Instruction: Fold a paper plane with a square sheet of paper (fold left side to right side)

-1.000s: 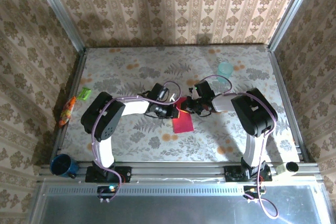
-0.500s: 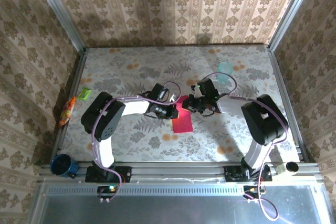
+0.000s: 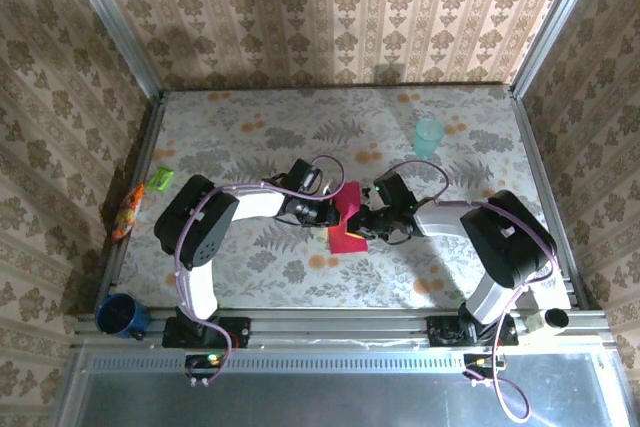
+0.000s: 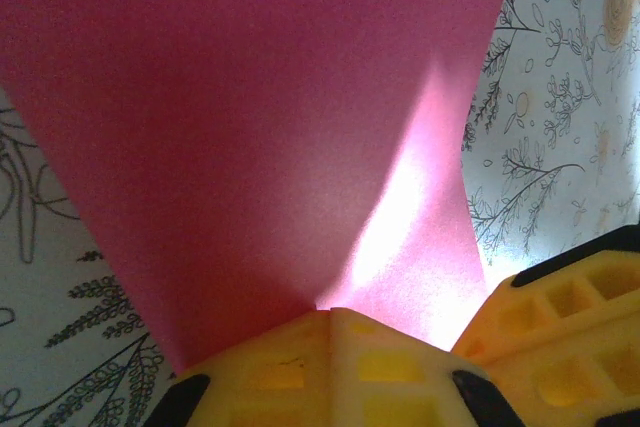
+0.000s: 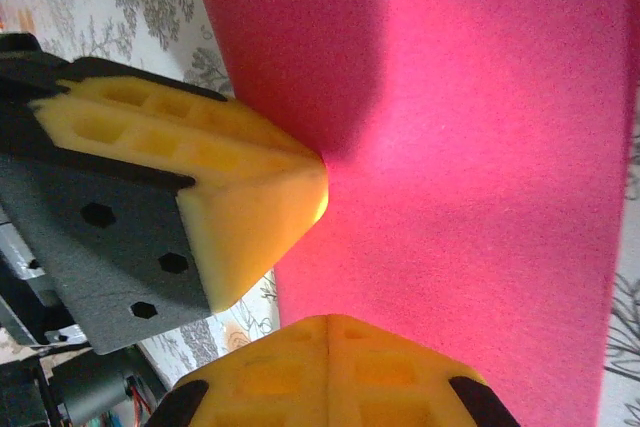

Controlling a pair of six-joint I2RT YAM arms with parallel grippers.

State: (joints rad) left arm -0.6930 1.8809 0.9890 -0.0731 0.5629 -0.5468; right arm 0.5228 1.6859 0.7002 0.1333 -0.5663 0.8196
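Here the magenta sheet of paper (image 3: 347, 235) lies on the patterned table (image 3: 240, 127) just toward 6 o'clock of its middle, pinned between the two arms. The left gripper (image 3: 328, 214) meets the sheet's edge from 9 o'clock, and the right gripper (image 3: 368, 226) comes in from 3 to 4 o'clock, so the paper sits directly between the two tips.

In the left wrist view the yellow fingers (image 4: 280, 367) are closed flat together, their seam touching the paper where a raised crease fans away toward 12 o'clock. The right arm's yellow finger sits just beside them at 4 o'clock. In the right wrist view that gripper's own jaws are also closed tight, the tip resting against the sheet's surface at 6 o'clock, with the left gripper's wedge touching the paper at 9 o'clock. Whether either tip pinches a layer cannot be told.

A pale teal cup (image 3: 428, 133) stands well apart at 1 o'clock of the sheet. Green and orange packets (image 3: 128, 209) lie at the table's 9 o'clock edge.
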